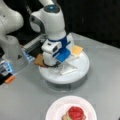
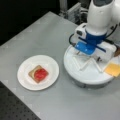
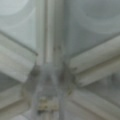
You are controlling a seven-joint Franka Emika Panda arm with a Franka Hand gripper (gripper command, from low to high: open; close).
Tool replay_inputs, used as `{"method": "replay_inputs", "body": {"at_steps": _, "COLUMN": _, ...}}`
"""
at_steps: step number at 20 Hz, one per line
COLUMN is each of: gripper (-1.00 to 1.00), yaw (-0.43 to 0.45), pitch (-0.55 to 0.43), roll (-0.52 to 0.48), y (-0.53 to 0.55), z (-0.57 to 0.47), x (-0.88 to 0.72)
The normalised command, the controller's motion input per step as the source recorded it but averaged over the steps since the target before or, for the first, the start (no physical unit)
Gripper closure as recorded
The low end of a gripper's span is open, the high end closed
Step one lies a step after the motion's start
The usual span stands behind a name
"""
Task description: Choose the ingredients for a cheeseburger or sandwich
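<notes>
1. The gripper [image 1: 53, 63] is down low over the round white turntable tray [image 1: 83, 66], near its hub, at the side towards a front view's left. In the other views it sits over the raised white dividers [image 2: 83, 63] that split the tray into compartments. The wrist view shows only those dividers meeting at the hub [image 3: 51, 72], very close. Whether the gripper is released or clenched on anything I cannot tell; its fingertips are hidden behind the arm's hand.

2. Just beside the gripper, a tan-brown toast square [image 1: 39, 60] lies at the tray's edge, part of it under the hand. Whether the gripper touches it I cannot tell.

3. A yellow cheese square [image 2: 113, 69] lies in a compartment at the same side of the tray as the toast, untouched and close beside the gripper's hand.

4. Judging by the plate, the sandwich is started but not finished. On the white round plate [image 2: 26, 80] a toast slice [image 2: 32, 72] lies flat with a red tomato disc [image 2: 40, 74] on top. No top slice covers it, and no cheese is on it. A green piece or a patty does not show clearly anywhere.

5. Plate and tray both stand on a plain grey desk [image 2: 37, 37], the plate well apart from the tray. The background is dark. At a front view's left stand the arm's white base [image 1: 12, 47] and a small orange object [image 1: 10, 79].
</notes>
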Motion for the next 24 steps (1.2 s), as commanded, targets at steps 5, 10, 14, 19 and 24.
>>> {"method": "replay_inputs", "body": {"at_steps": 5, "gripper": -1.00, "yaw": 0.027, "pitch": -0.086, "roll": -0.141, "y": 0.11, "z": -0.07, "x": -0.06}}
{"method": "replay_inputs", "body": {"at_steps": 10, "gripper": -1.00, "yaw": 0.031, "pitch": -0.090, "roll": -0.141, "y": 0.11, "z": -0.09, "x": -0.06}}
{"method": "replay_inputs", "body": {"at_steps": 14, "gripper": -1.00, "yaw": 0.041, "pitch": -0.091, "roll": -0.123, "y": 0.10, "z": -0.09, "x": -0.06}}
{"method": "replay_inputs", "body": {"at_steps": 19, "gripper": -1.00, "yaw": 0.064, "pitch": -0.095, "roll": -0.113, "y": 0.07, "z": -0.09, "x": -0.06}}
{"method": "replay_inputs", "body": {"at_steps": 24, "gripper": -1.00, "yaw": 0.080, "pitch": -0.095, "roll": -0.109, "y": 0.06, "z": -0.08, "x": -0.05}}
